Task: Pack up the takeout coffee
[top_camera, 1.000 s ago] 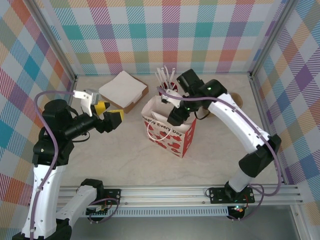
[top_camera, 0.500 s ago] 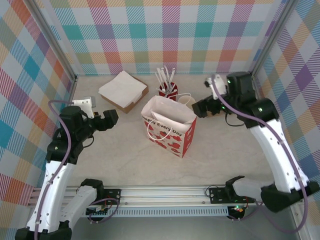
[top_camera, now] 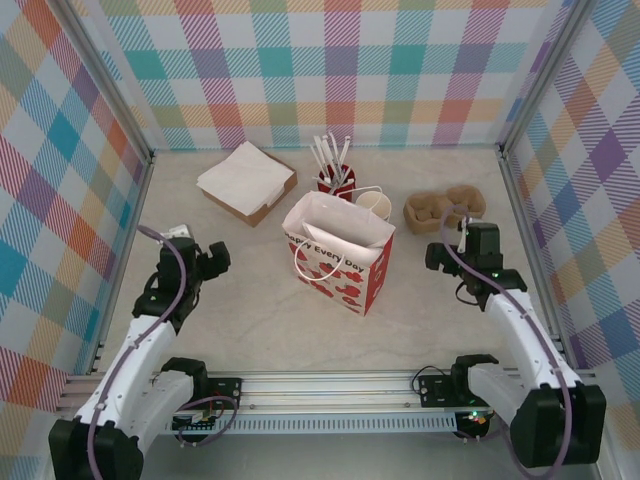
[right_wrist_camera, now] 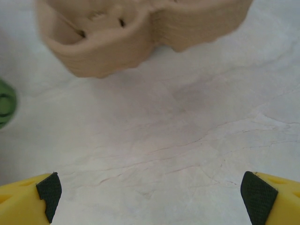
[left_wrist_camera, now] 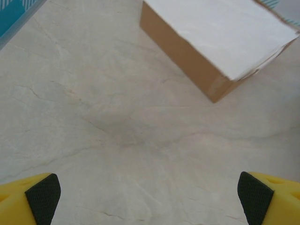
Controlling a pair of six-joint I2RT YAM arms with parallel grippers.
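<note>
- Takeout coffee cup [top_camera: 373, 205], small, cream-white paper, stands just behind the red-and-white paper bag [top_camera: 340, 255], near the moulded brown pulp carrier [top_camera: 440, 208].
- Probably light and thin-walled, so easily crushed: grasp mid-body, gently, and keep it upright.
- Left gripper [left_wrist_camera: 150, 197] and right gripper [right_wrist_camera: 150, 197] both gape wide, empty.

Cream-white cup [right_wrist_camera: 5, 104], red-and-white bag [top_camera: 345, 275], brown tray [top_camera: 440, 207], multicolour plaid walls [top_camera: 340, 70]

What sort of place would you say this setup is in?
Most likely a robot test cell staged as a takeout counter: plaid backdrop walls, an aluminium rail along the near table edge, plus a red-and-white paper bag and a pulp cup carrier.
</note>
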